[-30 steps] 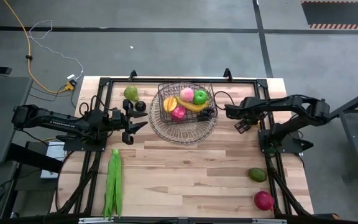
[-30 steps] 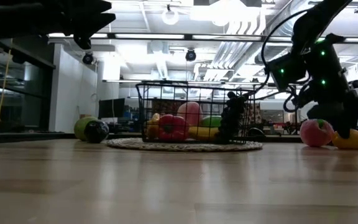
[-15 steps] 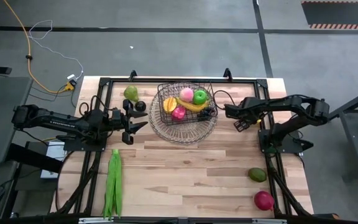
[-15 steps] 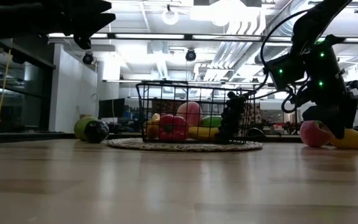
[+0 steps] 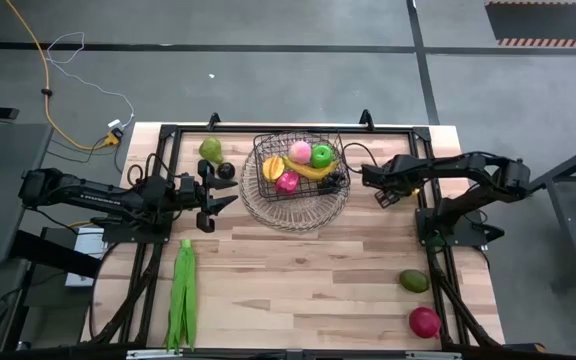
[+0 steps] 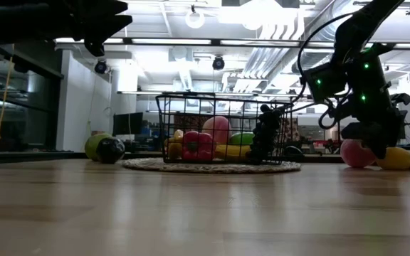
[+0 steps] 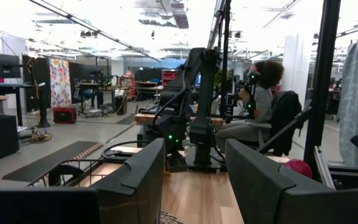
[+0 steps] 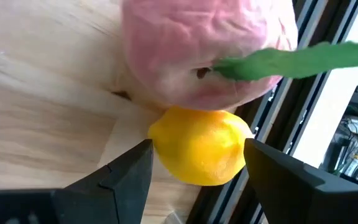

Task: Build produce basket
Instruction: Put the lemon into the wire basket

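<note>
The wire basket point(image 5: 296, 200) stands on a round woven mat at the table's far middle. It holds a banana point(image 5: 314, 171), a green apple point(image 5: 322, 155), pink pieces and dark grapes point(image 6: 263, 139). My right gripper point(image 8: 197, 163) is open, pointing down to the right of the basket. Its fingers stand on either side of a yellow lemon point(image 8: 199, 152) that lies against a pink peach point(image 8: 204, 53) on the table. My left gripper point(image 5: 226, 192) is open and empty, left of the basket. Long green pods point(image 5: 181, 295) lie at the near left.
A green pear point(image 5: 210, 150) and a dark round fruit point(image 5: 226, 170) lie far left of the basket. A yellow-green fruit point(image 5: 415, 281) and a red apple point(image 5: 424, 321) lie near right. A black frame rail point(image 8: 272, 130) runs beside the lemon. A person point(image 7: 260, 106) sits beyond the table.
My right gripper has shifted slightly toward the basket and the table's far edge, staying low over the peach and lemon. It stays open.
</note>
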Robot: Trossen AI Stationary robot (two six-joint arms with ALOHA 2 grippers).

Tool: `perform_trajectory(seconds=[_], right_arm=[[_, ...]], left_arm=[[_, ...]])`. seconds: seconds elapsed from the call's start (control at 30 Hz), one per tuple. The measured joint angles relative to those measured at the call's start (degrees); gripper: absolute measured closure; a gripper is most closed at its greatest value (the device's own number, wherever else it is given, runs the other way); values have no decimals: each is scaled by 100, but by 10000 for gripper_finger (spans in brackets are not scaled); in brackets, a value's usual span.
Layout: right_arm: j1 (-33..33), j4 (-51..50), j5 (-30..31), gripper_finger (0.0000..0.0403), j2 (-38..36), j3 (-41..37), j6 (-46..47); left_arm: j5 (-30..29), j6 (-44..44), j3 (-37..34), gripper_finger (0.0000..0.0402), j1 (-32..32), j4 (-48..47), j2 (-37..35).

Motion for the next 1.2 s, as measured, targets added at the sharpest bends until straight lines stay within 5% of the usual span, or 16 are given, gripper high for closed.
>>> perform_trajectory(seconds=[1.03, 1.2], right_arm=[[-62, -164, -164, 241, 7, -13, 160], [-37, -214, -118, 281, 7, 28, 225]], left_arm=[[0, 86, 0, 243, -2, 1, 0], [0, 87, 0, 243, -1, 1, 0]])
